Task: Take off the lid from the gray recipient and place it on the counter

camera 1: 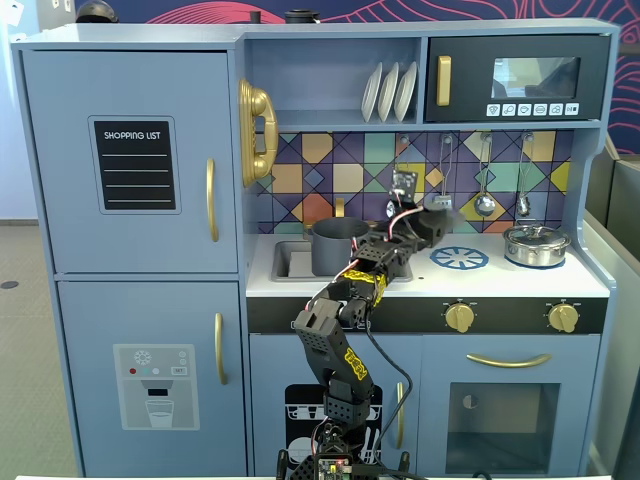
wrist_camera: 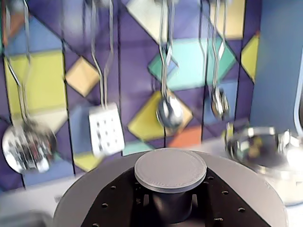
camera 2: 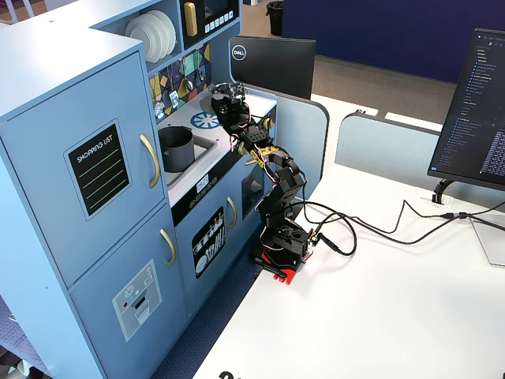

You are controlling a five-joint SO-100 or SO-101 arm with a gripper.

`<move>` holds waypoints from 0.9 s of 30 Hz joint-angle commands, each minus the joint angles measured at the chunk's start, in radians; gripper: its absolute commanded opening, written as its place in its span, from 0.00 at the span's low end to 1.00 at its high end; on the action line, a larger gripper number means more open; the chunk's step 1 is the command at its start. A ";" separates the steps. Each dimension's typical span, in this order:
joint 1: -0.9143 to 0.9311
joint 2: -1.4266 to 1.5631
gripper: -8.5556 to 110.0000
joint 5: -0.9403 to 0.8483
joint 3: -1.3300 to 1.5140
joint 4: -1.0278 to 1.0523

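1. The lid (wrist_camera: 236, 189) is off the gray recipient (camera 1: 338, 246), which stands open in the sink; in the wrist view the gripper (wrist_camera: 170, 198) is closed on its center knob (wrist_camera: 170, 170).
2. The lid hangs in the air to the right of the recipient, above the counter (camera 1: 420, 275).
3. It looks like a stiff, light plastic disc; the knob is the natural place to hold, though it could slip if tilted.
4. The silver pot (camera 1: 536, 244) sits further right of the recipient.

open gray pot (camera 2: 175, 148), arm (camera 2: 272, 185) above counter (camera 2: 207, 120)
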 commanded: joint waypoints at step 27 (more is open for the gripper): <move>0.084 -0.075 0.07 0.041 0.238 -0.256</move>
